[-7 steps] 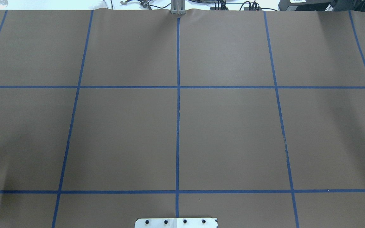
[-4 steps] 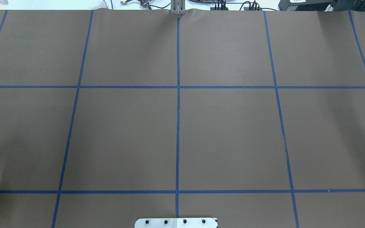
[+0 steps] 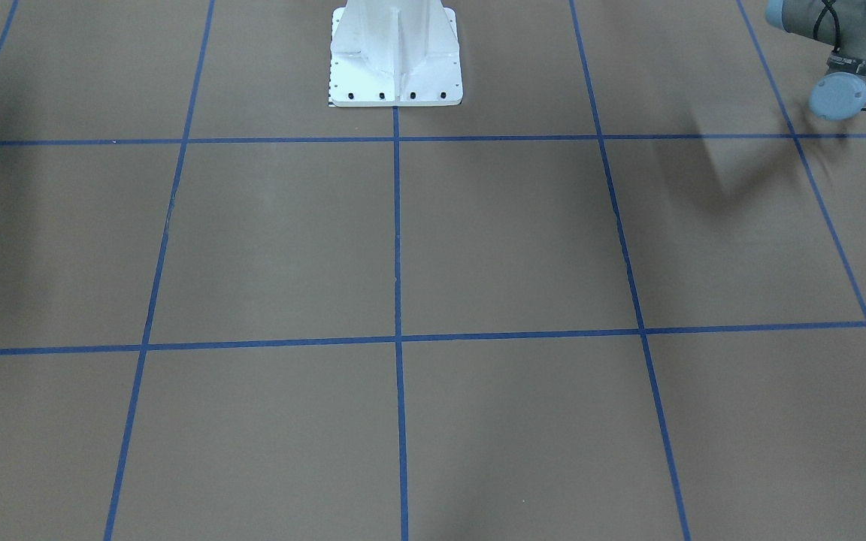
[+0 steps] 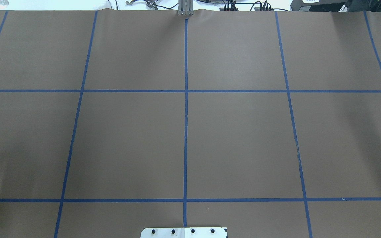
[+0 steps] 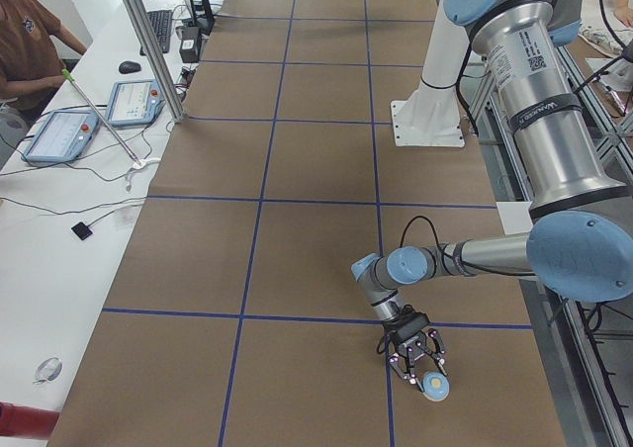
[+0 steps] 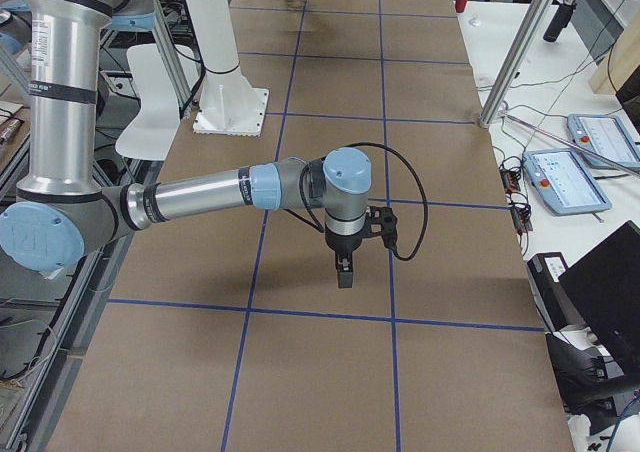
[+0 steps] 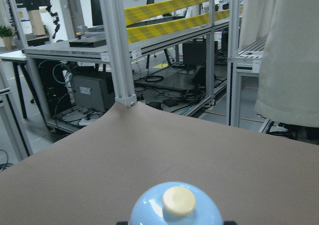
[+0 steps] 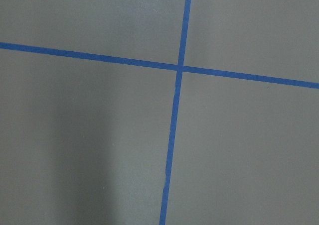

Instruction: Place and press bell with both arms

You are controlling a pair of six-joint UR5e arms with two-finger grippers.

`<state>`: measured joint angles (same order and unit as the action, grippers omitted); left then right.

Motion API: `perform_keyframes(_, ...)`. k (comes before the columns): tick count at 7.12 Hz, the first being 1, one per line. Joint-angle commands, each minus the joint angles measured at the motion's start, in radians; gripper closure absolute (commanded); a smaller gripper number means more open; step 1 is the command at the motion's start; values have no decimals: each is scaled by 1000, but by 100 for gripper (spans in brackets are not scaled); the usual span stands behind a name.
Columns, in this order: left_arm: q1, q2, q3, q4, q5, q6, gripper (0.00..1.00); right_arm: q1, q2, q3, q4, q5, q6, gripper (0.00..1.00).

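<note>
**Left side.** Clamping the bell [image 5: 433,387] in the left pincer [image 5: 423,374], right at the fingertips, with the pincer pointing obliquely downward over the brown worktop [image 5: 297,259]. Viewing the bell [image 7: 177,207] from the left wrist camera low and centred, directly ahead of the pincer, with the cream button uppermost and the light-blue dome below it. Not resolving, in the side view, any contact between bell and worktop. Reaching with the left arm [image 5: 554,140] out and down, forearm running level towards the pincer.

**Right side.** Hanging the right pincer [image 6: 344,275] straight down above the worktop, well apart from the bell and near a crossing of blue tape lines [image 8: 180,67]. Looking from the right wrist camera onto that crossing and bare brown paper only. Leaving the state of the right pincer open: cannot tell whether apart or together, with only the distant side view showing it.
</note>
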<state>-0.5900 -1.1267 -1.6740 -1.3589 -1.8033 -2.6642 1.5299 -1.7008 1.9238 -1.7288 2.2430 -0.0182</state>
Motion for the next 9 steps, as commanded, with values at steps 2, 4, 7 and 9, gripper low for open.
perform_keyframes(2, -89, -8, 11, -164, 307, 200, 100, 1, -6, 3, 0, -3, 7, 0)
perform_keyframes(4, -176, -88, 25, -247, 399, 422, 100, 0, 3, -9, 0, -5, 78, 0)
perform_keyframes(7, -304, -238, 96, -488, 452, 787, 100, -1, 10, -8, 2, 6, 122, 0)
perform_keyframes(9, -304, -331, 150, -643, 525, 890, 100, -1, 12, -6, 2, 15, 156, 0)
